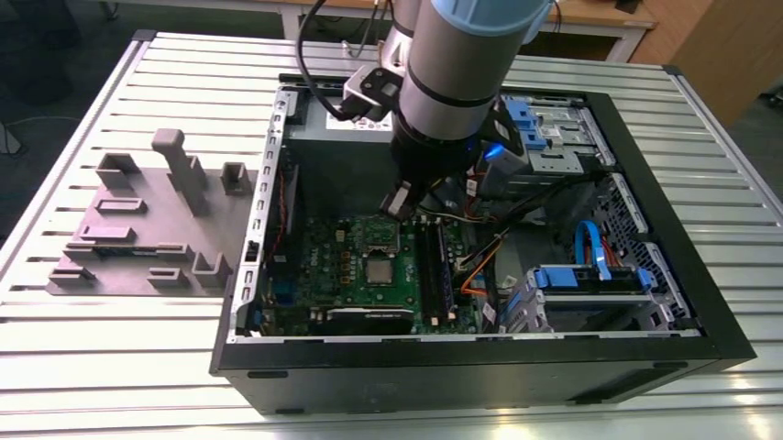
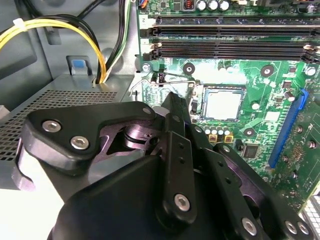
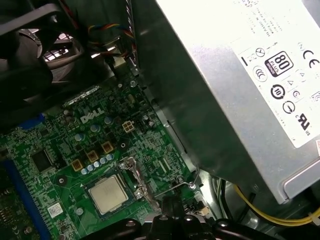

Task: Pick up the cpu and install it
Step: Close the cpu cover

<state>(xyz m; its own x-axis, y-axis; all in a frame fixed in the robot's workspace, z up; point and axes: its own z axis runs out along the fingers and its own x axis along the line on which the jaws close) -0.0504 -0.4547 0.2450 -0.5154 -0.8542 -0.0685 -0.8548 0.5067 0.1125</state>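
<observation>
The cpu (image 1: 378,269) lies flat in its socket on the green motherboard (image 1: 330,275) inside the open computer case. Its silver-grey top shows in both wrist views (image 2: 223,105) (image 3: 108,194). A thin wire lever (image 3: 175,186) stands beside the socket. My gripper (image 1: 399,203) hangs above the board on the power-supply side of the socket, a short way from the cpu. The black fingers (image 2: 172,107) are shut together with nothing between them, and the tips (image 3: 172,206) point down near the lever.
The silver power supply (image 3: 240,75) rises close beside the gripper. Memory slots (image 2: 230,35) run along one side of the socket, and yellow cables (image 2: 50,25) hang nearby. Blue drive bays (image 1: 588,275) fill the case's other end. A grey fixture (image 1: 135,229) sits on the table.
</observation>
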